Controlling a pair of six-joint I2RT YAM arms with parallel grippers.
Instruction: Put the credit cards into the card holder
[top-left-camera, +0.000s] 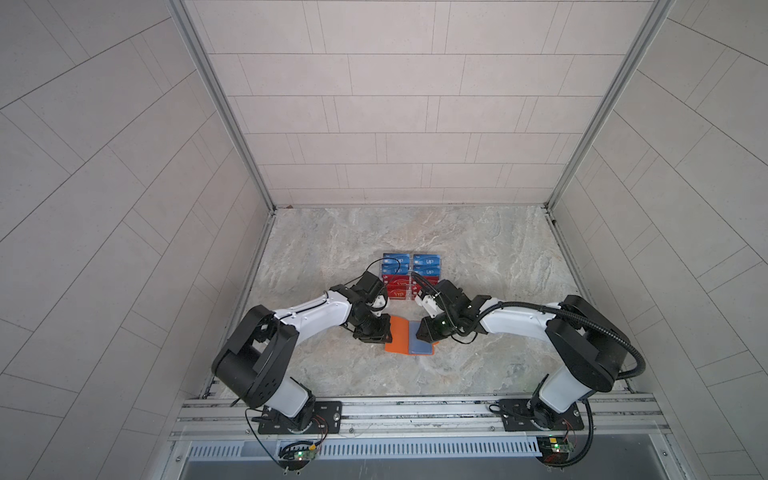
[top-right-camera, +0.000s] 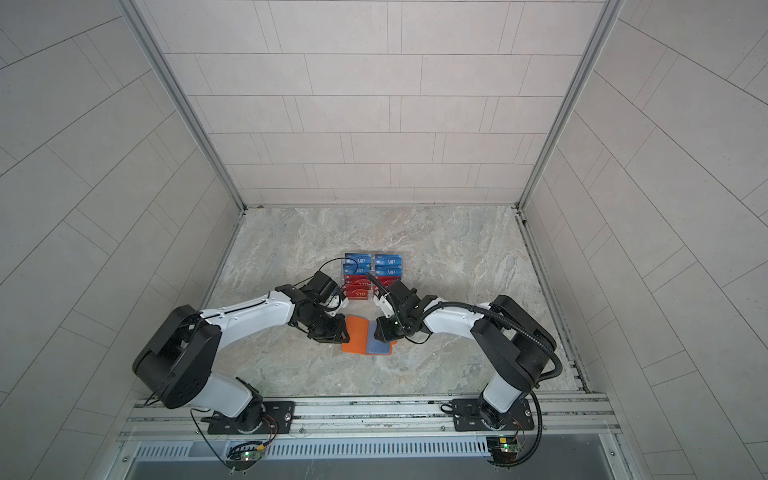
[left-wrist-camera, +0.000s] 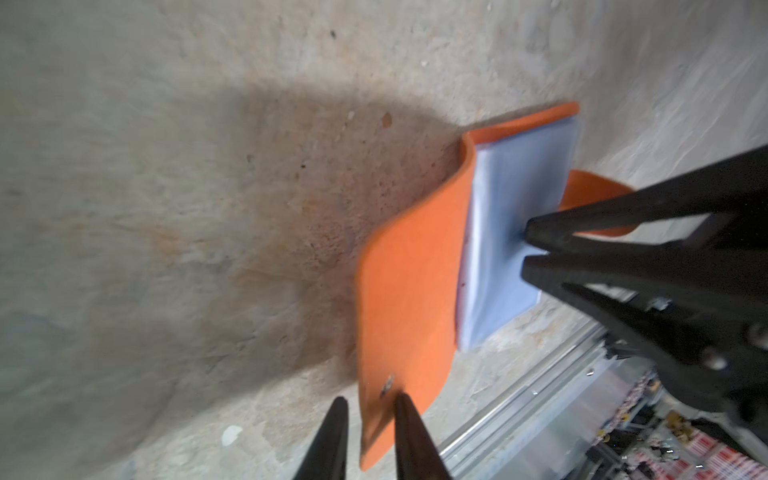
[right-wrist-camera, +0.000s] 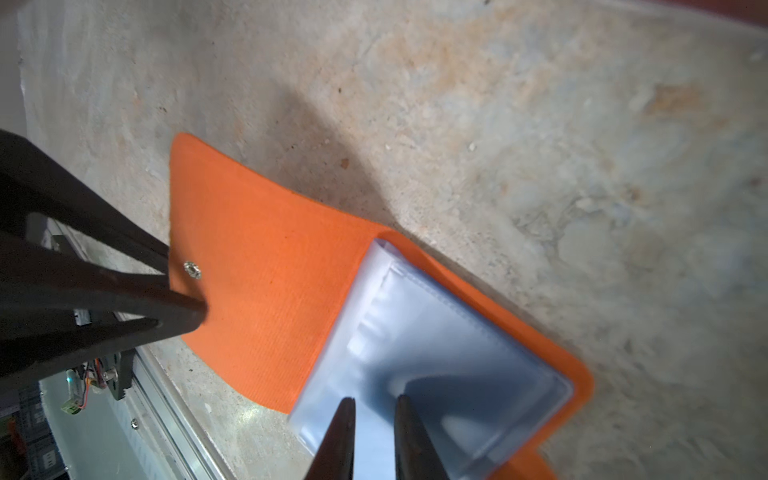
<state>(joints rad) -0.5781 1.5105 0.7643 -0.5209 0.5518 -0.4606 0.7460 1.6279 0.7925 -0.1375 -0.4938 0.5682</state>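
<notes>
- At the middle of the marbled table (top-left-camera: 478, 257), the card holder (top-left-camera: 400, 334) was laid open. Its orange covers were turned down and its clear sleeves (top-left-camera: 420, 343) lay uppermost on the right half, as was seen in both top views.
- The left gripper (left-wrist-camera: 372, 413) was set at the free edge of the left cover, beside the snap stud (left-wrist-camera: 387, 384). Its 2 fingers were parted, with the cover's edge between them and a strip of table seen in the gap, so the cover was not clamped.
- That cover was bowed upward toward its free edge rather than laid flat.
- The right gripper (right-wrist-camera: 375, 400) was lowered onto the sleeves near their outer edge. Its jaws were narrowly parted, and only sleeve surface was seen between the tips.
- The holder's tab (left-wrist-camera: 590, 195) was seen jutting past the sleeves' outer edge, beneath the right gripper.
- The credit cards (top-left-camera: 426, 262) were kept in 2 clear racks (top-left-camera: 412, 296) set side by side just behind the grippers, blue in the back rows and red in the front rows.
- Between the racks and the holder only a narrow strip of table was left, and it was crowded by both wrists.
- Wide bare table was left on either side of the holder, behind the racks, and forward to the rail (top-left-camera: 415, 409).
</notes>
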